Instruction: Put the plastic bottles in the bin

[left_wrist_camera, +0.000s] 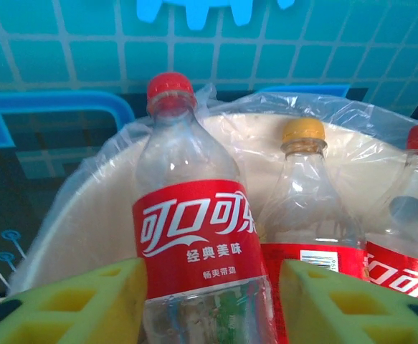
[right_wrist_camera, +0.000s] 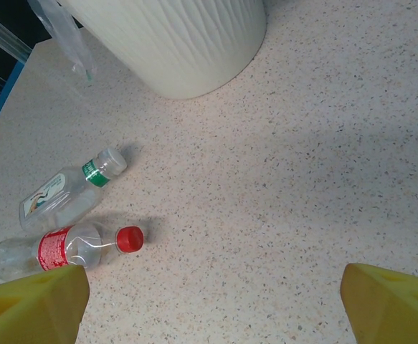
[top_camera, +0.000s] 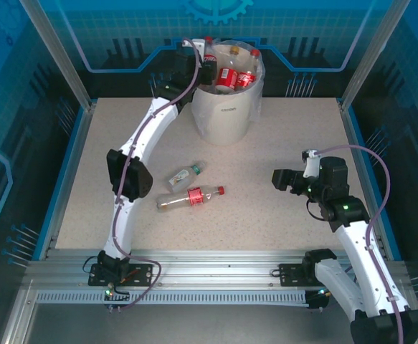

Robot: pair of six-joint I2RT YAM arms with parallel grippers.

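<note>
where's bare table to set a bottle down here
Bare table lies right of the bin, and between the lying red-capped bottle and the right claw. Crowded: the bin's mouth, where the left claw holds an upright bottle.

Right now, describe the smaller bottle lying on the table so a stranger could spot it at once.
Find the tall off-white bin far across the table. In front of it two bottles lie on their sides; take the small bottle nearer the bin. Unlike the longer red-capped bottle, it has a white cap, green neck band and pale label.
</note>
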